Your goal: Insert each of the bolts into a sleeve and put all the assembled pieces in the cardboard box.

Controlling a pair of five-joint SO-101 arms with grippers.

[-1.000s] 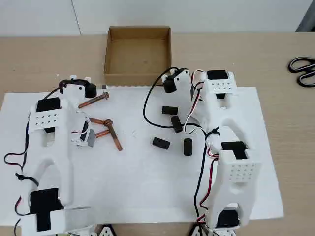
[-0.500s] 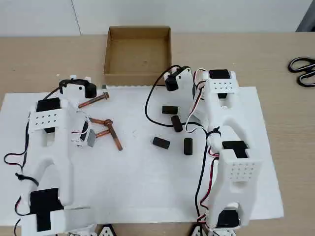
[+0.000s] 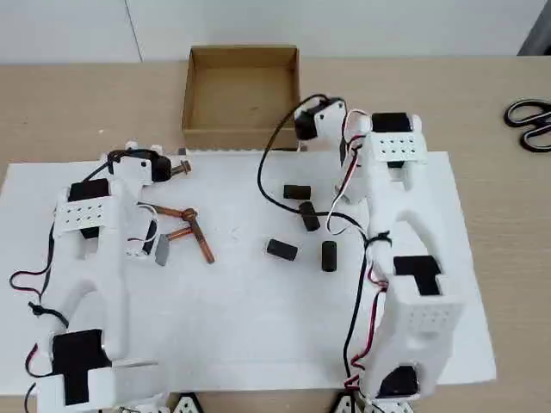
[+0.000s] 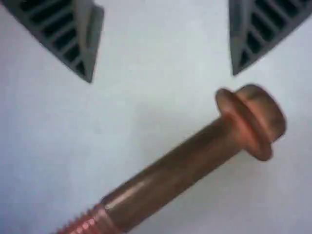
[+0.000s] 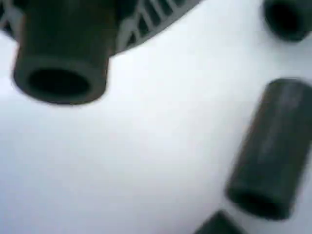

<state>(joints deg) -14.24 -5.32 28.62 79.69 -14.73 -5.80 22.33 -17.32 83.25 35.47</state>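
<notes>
Spread wide, the left claw [image 4: 162, 70] hangs low over a copper bolt [image 4: 195, 161] that lies flat on the white sheet [image 3: 241, 327]. Neither finger touches it. The bolt sits just beyond the fingertips rather than between them, with its flanged head close to one finger and its threaded end pointing away past the other. From above, its long axis runs roughly across the sheet, head toward the cardboard box [image 3: 241, 99], and this arm is far nearer to it than the other. My reading is that the pick-up depends on the fingers coming down astride the shank, so that they close across its length and not along it. The right claw [image 3: 314, 119] is pinching a black sleeve [image 5: 58, 53] by its side, raised above the sheet near the box's front corner, with the bore's open mouth uncovered. That would suit a bolt being fed in. Counting bolts: one under the left claw, and the other bolts [image 3: 185, 225] in a crossed heap beside that arm, three as best I can separate them. Counting sleeves: one held, and four loose sleeves [image 3: 309, 216] scattered between the two arms. The box stands on the tabletop [image 3: 482, 95] at the sheet's far edge with nothing in it.
</notes>
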